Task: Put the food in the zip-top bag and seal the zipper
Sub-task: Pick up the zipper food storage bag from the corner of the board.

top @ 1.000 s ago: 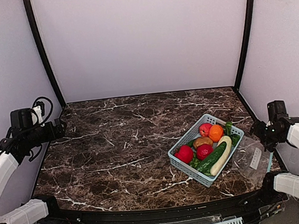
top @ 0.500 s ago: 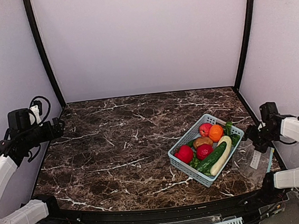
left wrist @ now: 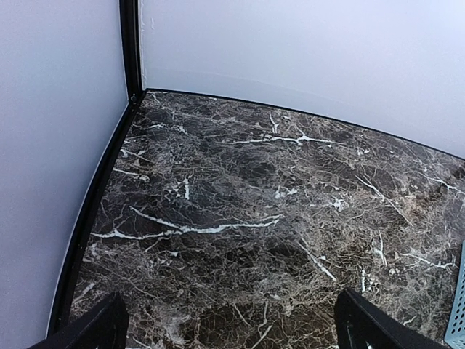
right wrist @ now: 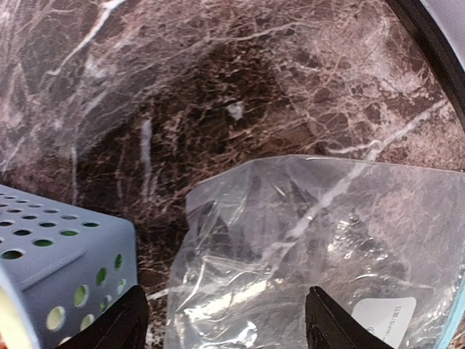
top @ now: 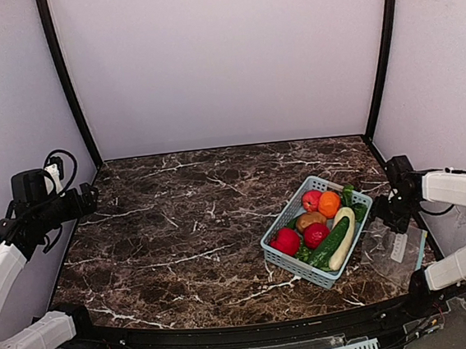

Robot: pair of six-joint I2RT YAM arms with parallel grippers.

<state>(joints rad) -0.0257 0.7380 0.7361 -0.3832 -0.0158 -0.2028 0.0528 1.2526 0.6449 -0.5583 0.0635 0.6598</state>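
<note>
the right gripper (top: 395, 208) has swung in from the table's edge and now hangs over the zip-top bag (top: 393, 246), just beside the basket (top: 295, 266), which looks nudged slightly leftward. its fingers stand apart, straddling the plastic, not yet pinching it, i think. the food (top: 324, 219) all sits in the basket, so bagging hasn't begun. the left gripper (left wrist: 232, 331) waits wide apart.
</note>
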